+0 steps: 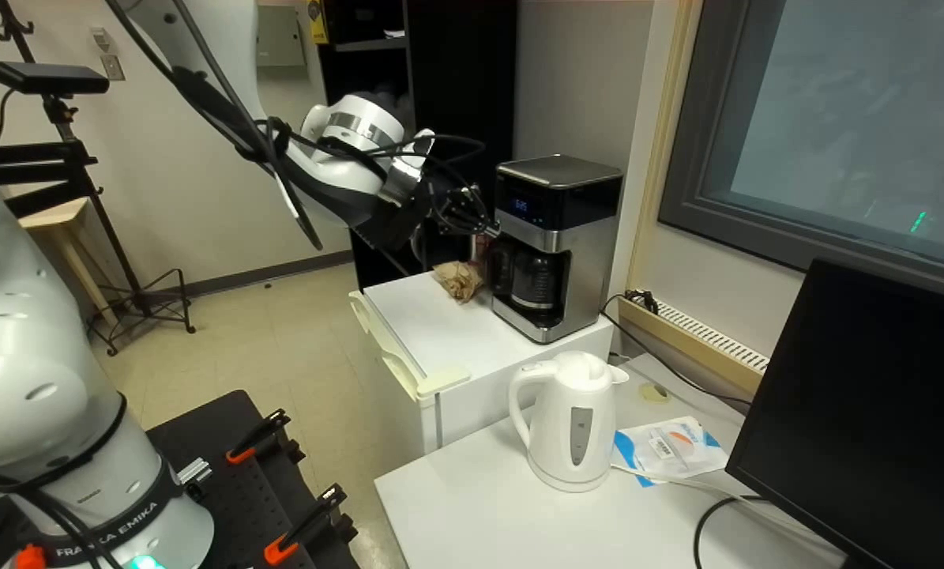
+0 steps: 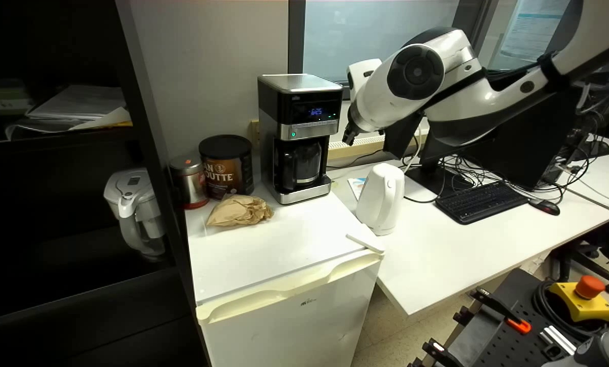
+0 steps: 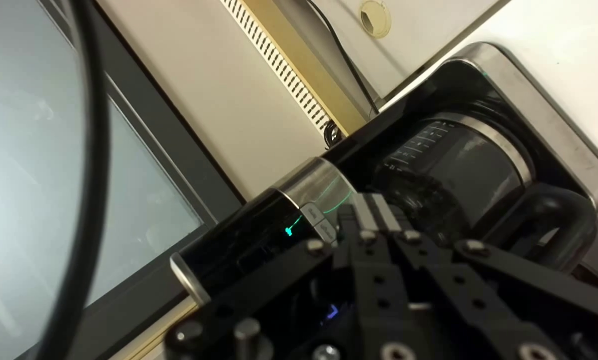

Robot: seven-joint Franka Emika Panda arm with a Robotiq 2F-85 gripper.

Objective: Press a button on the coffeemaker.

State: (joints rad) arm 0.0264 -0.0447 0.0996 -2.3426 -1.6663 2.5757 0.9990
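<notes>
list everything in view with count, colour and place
desk: 1+, white, beside fridge
fridge: 1, white, beside black shelving
coffeemaker: 1, black and silver, on fridge
carafe: 1, dark, inside coffeemaker
paper bag: 1, brown, on fridge
coffee can: 1, dark, on fridge
canister: 1, silver, on fridge
pitcher: 1, white, in shelving
kettle: 1, white, on desk
packet: 1, white and blue, on desk
monitor: 1+, black, on desk
keyboard: 1, black, on desk
mouse: 1, dark, on desk
emergency stop: 1, yellow and red, on stand
clamps: 2+, orange and black, on stand
arm: 1, mostly white, at stand
gripper: 1, black, near coffeemaker's front
</notes>
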